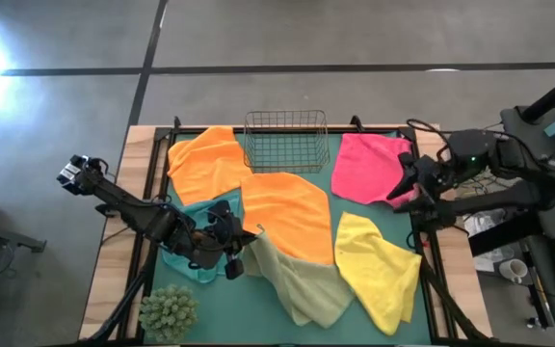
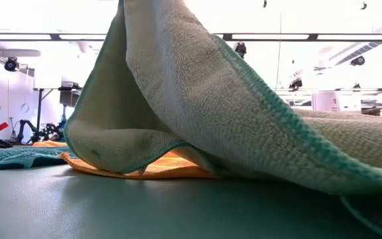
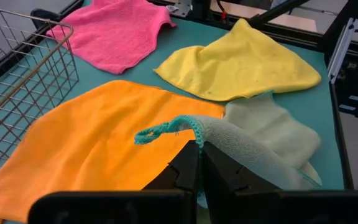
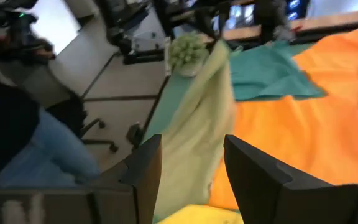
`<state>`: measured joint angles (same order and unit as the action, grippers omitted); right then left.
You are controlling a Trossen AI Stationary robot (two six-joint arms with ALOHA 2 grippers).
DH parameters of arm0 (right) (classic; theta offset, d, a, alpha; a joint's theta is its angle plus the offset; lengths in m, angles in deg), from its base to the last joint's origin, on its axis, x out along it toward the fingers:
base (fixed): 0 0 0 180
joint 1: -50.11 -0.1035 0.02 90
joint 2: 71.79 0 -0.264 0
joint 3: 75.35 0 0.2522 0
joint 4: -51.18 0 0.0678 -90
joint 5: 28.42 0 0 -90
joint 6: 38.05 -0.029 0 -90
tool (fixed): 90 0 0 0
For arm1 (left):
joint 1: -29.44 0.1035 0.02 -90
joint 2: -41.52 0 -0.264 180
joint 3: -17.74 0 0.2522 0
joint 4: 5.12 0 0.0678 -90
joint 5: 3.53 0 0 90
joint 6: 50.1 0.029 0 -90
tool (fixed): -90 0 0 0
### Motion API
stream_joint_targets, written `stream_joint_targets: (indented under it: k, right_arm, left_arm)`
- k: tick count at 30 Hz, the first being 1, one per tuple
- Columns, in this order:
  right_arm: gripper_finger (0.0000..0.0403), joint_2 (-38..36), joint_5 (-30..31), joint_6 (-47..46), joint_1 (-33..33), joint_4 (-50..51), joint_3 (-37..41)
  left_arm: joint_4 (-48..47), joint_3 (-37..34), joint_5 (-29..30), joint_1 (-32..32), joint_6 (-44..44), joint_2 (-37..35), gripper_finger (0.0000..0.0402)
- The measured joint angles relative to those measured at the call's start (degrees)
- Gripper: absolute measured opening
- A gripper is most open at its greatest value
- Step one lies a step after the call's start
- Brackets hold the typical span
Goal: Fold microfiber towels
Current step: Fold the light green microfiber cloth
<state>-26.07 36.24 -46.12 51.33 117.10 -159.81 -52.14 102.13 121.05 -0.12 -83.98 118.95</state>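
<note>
My left gripper is shut on a corner of the pale olive-green towel, which rises in a tent in the low view and trails toward the near edge. One orange towel lies in the middle, partly under the olive one. A second orange towel lies at the far left. The teal towel lies under my left arm. The pink towel lies at the far right and the yellow one at the near right. My right gripper hangs open above the pink towel's right edge, nothing between its fingers. My left gripper pinches the olive towel's teal-stitched hem between its two shut fingers, close to a corner whose tip curls free beside them. The fingers slant down from the table's left. The held corner is lifted; the rest lies on the table and the orange towel.
A wire basket stands at the far edge in the middle, between the far orange towel and the pink one. A green spiky plant ball sits at the near left corner. Bare green mat shows along the near edge.
</note>
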Motion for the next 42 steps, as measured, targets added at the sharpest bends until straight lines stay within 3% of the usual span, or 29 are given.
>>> stream_joint_targets:
  k: [13, 21, 28, 34, 42]
  right_arm:
    - [0.0141, 4.75, 12.65, -14.02, -19.02, 0.92, 4.2]
    - [0.0144, 9.7, 22.05, -23.25, -29.29, -5.27, 7.16]
    - [0.0145, 16.08, 27.3, -31.27, -36.3, -10.82, 7.91]
    - [0.0143, 23.73, 33.72, -32.81, -41.17, -15.15, 6.15]
    - [0.0141, 35.46, 34.62, -32.71, -42.25, -25.52, 2.51]
  left_arm:
    - [-0.02, 0.0, -0.01, 0.0, 0.12, 0.0, 0.0]
    - [-0.26, 0.0, -0.01, -0.02, 0.36, 0.0, 0.0]
    - [-0.24, 0.0, -0.01, -0.02, 1.99, 0.0, 0.0]
    - [-0.24, 0.0, -0.03, -0.02, 3.11, 0.07, 0.0]
    - [-0.24, 0.0, -0.03, -0.02, 3.31, 0.09, 0.0]
